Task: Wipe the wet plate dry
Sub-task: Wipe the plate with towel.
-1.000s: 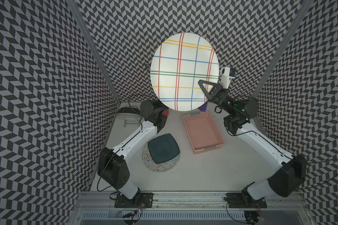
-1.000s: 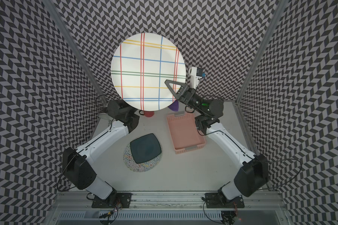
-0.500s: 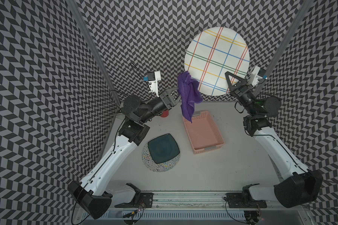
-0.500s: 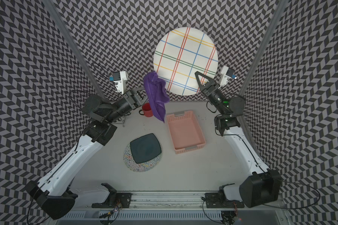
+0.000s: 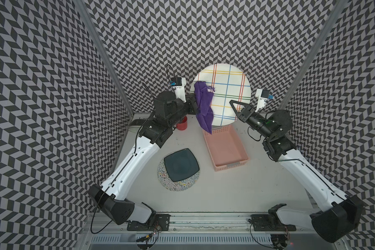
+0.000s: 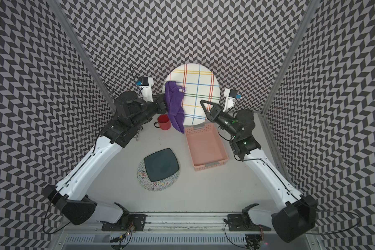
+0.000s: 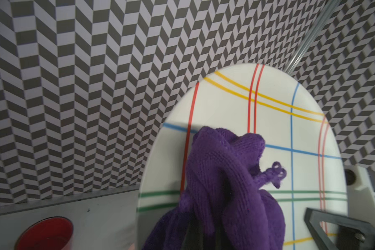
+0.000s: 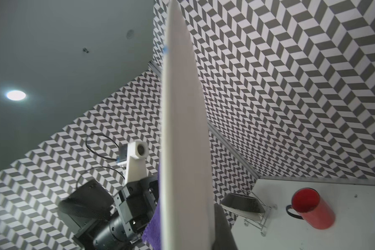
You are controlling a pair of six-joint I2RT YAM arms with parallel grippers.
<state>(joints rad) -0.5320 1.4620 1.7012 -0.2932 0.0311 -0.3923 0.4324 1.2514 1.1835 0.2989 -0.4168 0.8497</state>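
Right gripper [image 5: 236,106] is clamped on the lower-right rim of the striped plate [image 5: 227,86]. The plate is held up in the air, upper centre of frame in both top views, with its lined face toward the camera. In the picture its lower edge overlaps the far end of the pink basket [image 5: 225,149].

Left gripper [image 5: 192,105] is clenched on the purple cloth [image 5: 202,106], with its jaws mostly buried in the fabric. The cloth hangs over the left part of the plate face, and its tail drops past the plate's lower edge to the basket's upper-left corner.

Left wrist view: cloth [image 7: 225,173] is bunched in front of the plate [image 7: 268,121], with a loose loop of thread sticking out sideways. Right wrist view: plate [image 8: 182,129] is seen edge-on and the cloth [image 8: 154,220] sits right against its far side. Contact looks likely but I can't confirm it.

Rest of the table [image 5: 247,184]:
- Red mug [image 5: 181,125] stands left of the plate's lower edge, just under the left wrist.
- Dark square plate [image 5: 181,165] lies on a speckled round mat [image 5: 178,186], centre of frame, left of the basket — apart from it.
- Wire rack [image 8: 256,218] holding a dark bowl [image 8: 240,203] sits near the mug [image 8: 310,207].
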